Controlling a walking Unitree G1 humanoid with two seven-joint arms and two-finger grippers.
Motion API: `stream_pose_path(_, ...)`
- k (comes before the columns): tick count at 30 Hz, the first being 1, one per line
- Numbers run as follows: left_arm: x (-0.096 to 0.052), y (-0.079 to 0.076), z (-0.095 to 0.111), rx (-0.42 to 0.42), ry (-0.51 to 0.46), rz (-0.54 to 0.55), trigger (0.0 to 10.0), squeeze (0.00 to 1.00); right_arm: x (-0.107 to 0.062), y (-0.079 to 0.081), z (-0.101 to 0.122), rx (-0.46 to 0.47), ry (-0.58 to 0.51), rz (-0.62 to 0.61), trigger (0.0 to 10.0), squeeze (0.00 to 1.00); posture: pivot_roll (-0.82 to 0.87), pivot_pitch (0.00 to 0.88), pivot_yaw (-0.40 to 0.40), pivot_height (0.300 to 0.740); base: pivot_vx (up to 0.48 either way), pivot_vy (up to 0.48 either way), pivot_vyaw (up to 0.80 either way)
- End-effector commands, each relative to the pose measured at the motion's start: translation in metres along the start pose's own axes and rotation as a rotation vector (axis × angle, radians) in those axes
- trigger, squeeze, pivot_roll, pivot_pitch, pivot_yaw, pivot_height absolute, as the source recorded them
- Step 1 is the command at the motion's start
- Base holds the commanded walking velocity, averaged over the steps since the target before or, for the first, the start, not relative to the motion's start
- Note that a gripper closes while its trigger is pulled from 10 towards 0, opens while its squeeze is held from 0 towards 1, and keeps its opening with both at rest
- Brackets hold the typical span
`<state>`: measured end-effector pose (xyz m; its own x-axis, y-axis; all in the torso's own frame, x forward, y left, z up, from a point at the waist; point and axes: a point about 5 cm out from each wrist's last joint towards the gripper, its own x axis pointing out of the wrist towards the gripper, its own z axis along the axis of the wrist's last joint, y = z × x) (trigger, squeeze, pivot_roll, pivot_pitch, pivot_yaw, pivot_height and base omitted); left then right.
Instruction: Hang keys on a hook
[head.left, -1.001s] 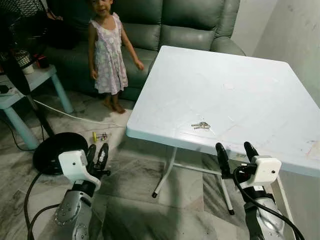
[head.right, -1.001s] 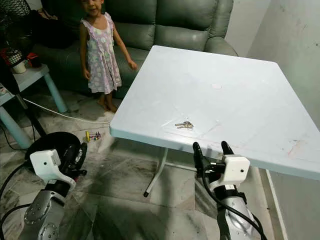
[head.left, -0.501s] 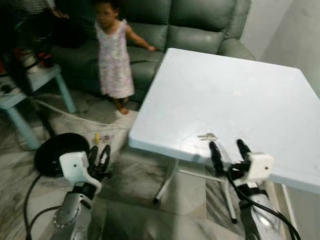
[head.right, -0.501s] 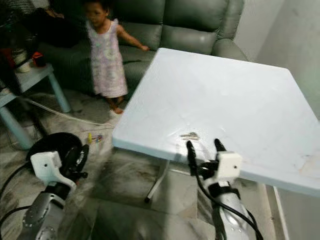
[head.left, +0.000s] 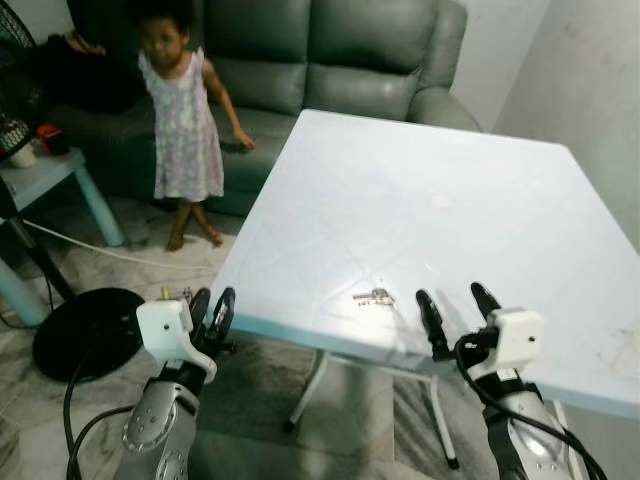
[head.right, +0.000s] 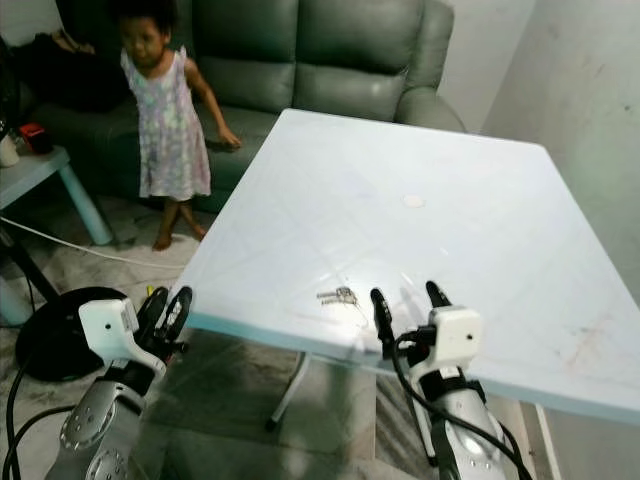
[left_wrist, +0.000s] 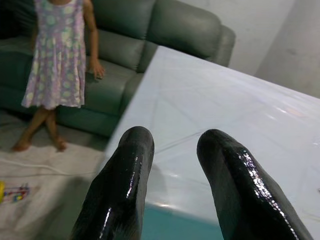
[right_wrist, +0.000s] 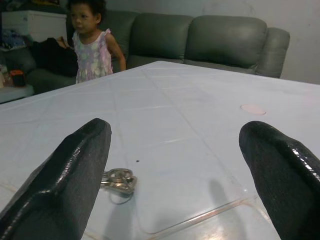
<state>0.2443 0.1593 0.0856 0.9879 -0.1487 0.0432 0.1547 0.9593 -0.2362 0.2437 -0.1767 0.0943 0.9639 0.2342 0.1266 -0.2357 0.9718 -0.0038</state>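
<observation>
Closer now, the right tool (head.left: 452, 307) hovers spread over the table (head.left: 500, 190) edge, keys (head.left: 373, 296) at its ten o'clock, ready for pickup; left tool (head.left: 213, 311) slightly parted.

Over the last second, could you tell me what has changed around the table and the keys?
The right gripper has come up over the table's near edge, fingers open, just right of the keys. The child has stayed by the sofa. The keys lie where they were; the left gripper stays low beside the table.

Keys (head.left: 372, 296) lie on the table (head.left: 480, 200) near its front edge; a sofa (head.left: 320, 50) stands behind.
</observation>
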Motion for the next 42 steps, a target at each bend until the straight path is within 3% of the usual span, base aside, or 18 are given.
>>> stream_pose_path(1, -0.001, -0.004, -0.003, 0.003, 0.006, -0.015, 10.0, 0.00, 0.001, -0.002, 0.000, -0.007, 0.020, 0.021, 10.0, 0.00, 0.09, 0.000, -0.062, 0.740, 0.000, 0.000, 0.00)
stream_pose_path(9, 0.000, -0.012, -0.005, 0.022, 0.011, -0.049, 10.0, 0.00, 0.020, 0.001, 0.006, -0.107, 0.047, 0.132, 10.0, 0.00, 0.09, 0.000, -0.067, 0.740, 0.000, 0.000, 0.00)
stream_pose_path(18, 0.000, -0.028, -0.005, 0.048, 0.015, -0.127, 10.0, 0.00, 0.052, 0.004, 0.013, -0.130, 0.077, 0.205, 10.0, 0.00, 0.11, 0.023, -0.091, 0.740, 0.000, 0.000, 0.00)
stream_pose_path(31, -0.012, -0.042, -0.002, 0.050, 0.034, -0.180, 10.0, 0.00, 0.055, -0.002, 0.002, -0.168, 0.198, 0.279, 10.0, 0.00, 0.12, 0.128, -0.119, 0.740, 0.000, 0.000, 0.00)
stream_pose_path(35, -0.016, -0.044, -0.002, 0.042, 0.040, -0.175, 10.0, 0.00, 0.056, -0.002, -0.004, -0.154, 0.226, 0.280, 9.4, 0.00, 0.12, 0.144, -0.123, 0.740, 0.000, 0.000, 0.00)
stream_pose_path(36, -0.017, -0.044, -0.002, 0.041, 0.041, -0.174, 10.0, 0.00, 0.057, -0.001, -0.006, -0.150, 0.235, 0.279, 8.1, 0.00, 0.13, 0.150, -0.125, 0.740, 0.000, 0.000, 0.00)
stream_pose_path(38, -0.019, -0.046, -0.002, 0.041, 0.043, -0.172, 10.0, 0.00, 0.059, 0.000, -0.008, -0.144, 0.243, 0.284, 8.0, 0.00, 0.13, 0.154, -0.126, 0.740, 0.000, 0.000, 0.00)
stream_pose_path(40, -0.021, -0.047, -0.001, 0.039, 0.046, -0.169, 10.0, 0.00, 0.062, 0.003, -0.010, -0.129, 0.248, 0.294, 4.3, 0.00, 0.14, 0.159, -0.128, 0.740, 0.000, 0.000, 0.00)
stream_pose_path(41, -0.021, -0.047, -0.001, 0.039, 0.046, -0.169, 10.0, 0.00, 0.062, 0.003, -0.010, -0.129, 0.248, 0.294, 4.3, 0.00, 0.14, 0.159, -0.128, 0.740, 0.000, 0.000, 0.00)
stream_pose_path(42, -0.022, -0.048, -0.001, 0.040, 0.049, -0.167, 10.0, 0.00, 0.065, 0.005, -0.010, -0.120, 0.235, 0.297, 1.6, 0.00, 0.14, 0.161, -0.129, 0.740, 0.000, 0.000, 0.00)
